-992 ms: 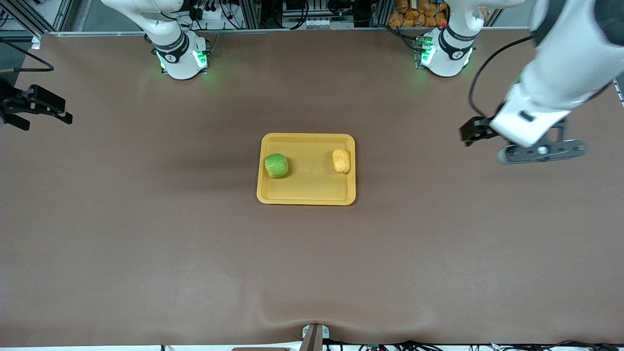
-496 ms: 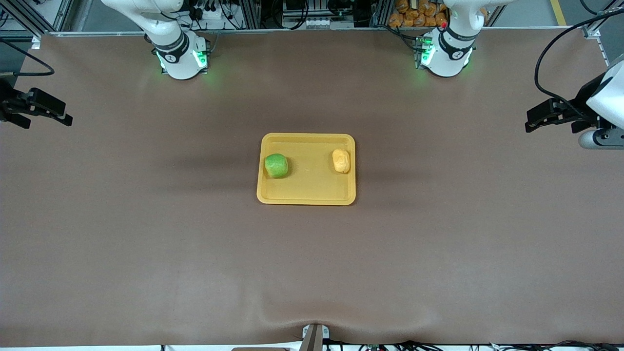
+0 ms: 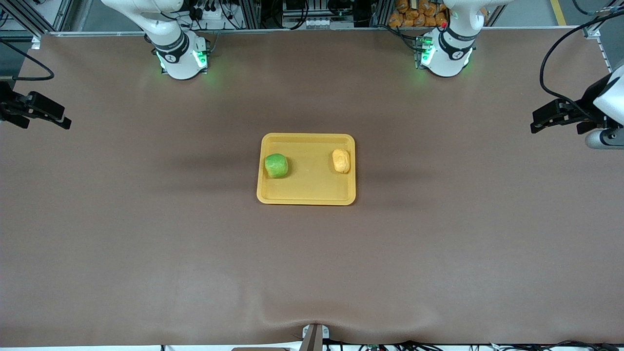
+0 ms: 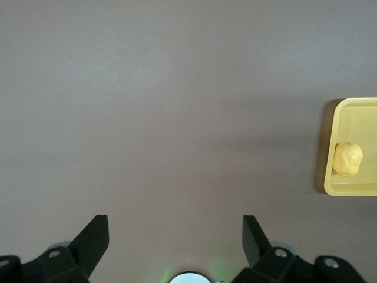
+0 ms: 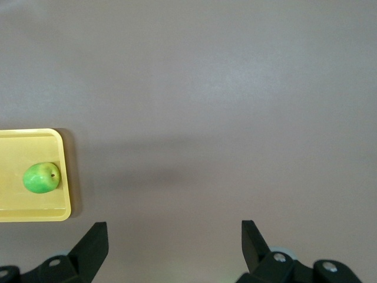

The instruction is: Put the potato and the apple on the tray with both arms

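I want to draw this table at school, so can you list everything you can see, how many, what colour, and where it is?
Shallow rectangular yellow-orange plastic tray: one, yellow-orange, in the middle of the table.
Small round green apple: one, bright green, in the tray at the end toward the right arm.
Small oblong yellow-tan potato: one, yellow-tan, in the tray at the end toward the left arm, apart from the apple.
Brown table cover: one, brown, under everything.
Robot arm bases: two, white with green lights, along the table's edge farthest from the front camera.
Right gripper: one, black, fingers open, empty, over the right arm's end of the table.
Left gripper: one, black, fingers open, empty, over the left arm's end of the table.
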